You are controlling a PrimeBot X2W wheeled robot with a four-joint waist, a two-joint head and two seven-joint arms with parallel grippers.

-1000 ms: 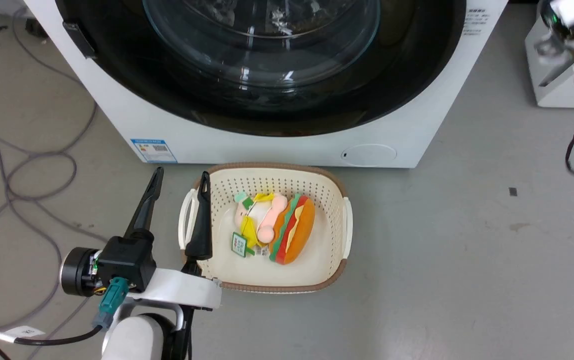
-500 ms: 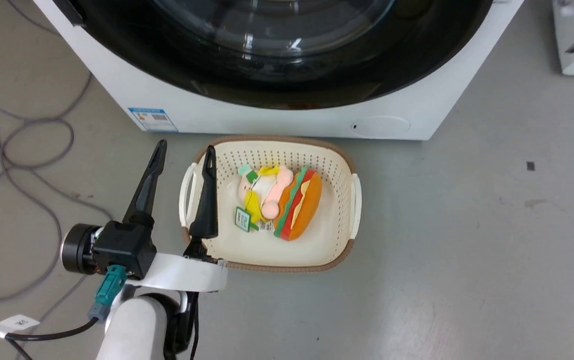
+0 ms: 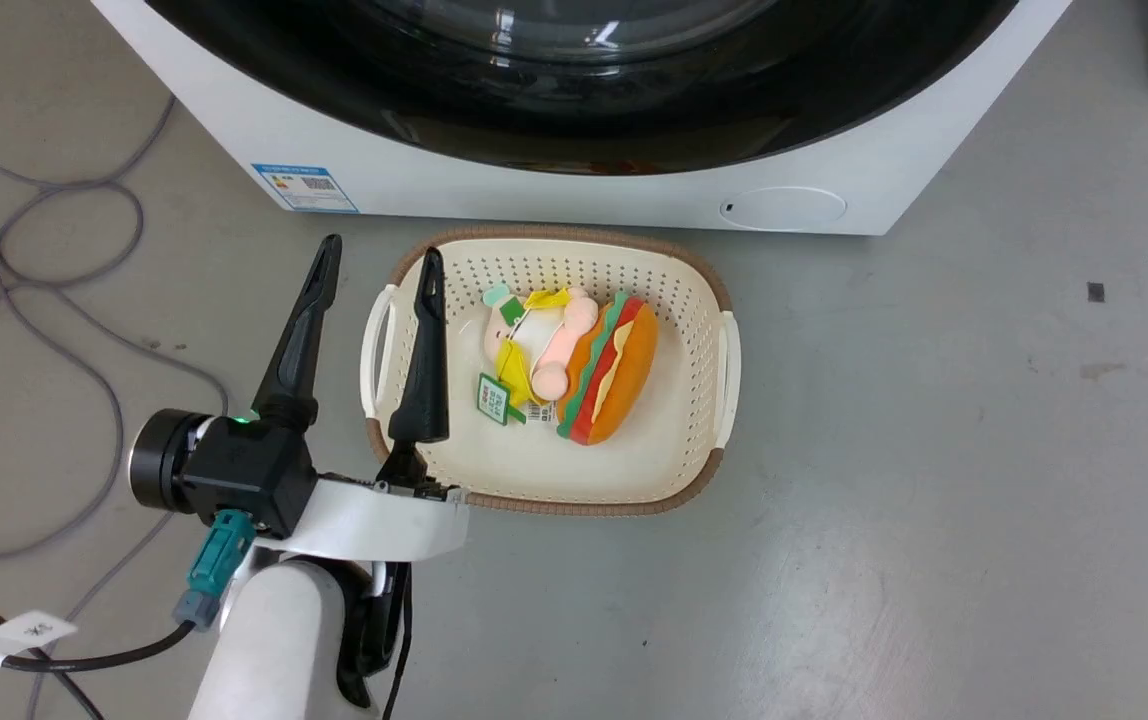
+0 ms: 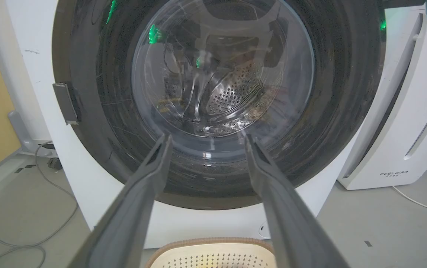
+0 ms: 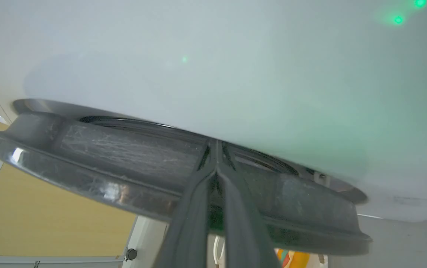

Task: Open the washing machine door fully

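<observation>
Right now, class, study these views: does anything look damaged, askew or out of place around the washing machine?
The washing machine door shows fine scratches across its glossy black ring. A basket of plush toys sits right before the washing machine, under the door. Grey cables lie looped loose beside it.

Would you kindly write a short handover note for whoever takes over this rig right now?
Left gripper: open and empty, over the left rim of the basket that sits on the floor in front of the washing machine.
Right gripper: fingers shut together, tips at the back edge of the washing machine door, close to the white front.
Door: covers the drum opening in the left wrist view, not swung open.
Done: right gripper is at the door's edge.
Left to do: pull the door out and swing it fully open, minding the basket below.
</observation>
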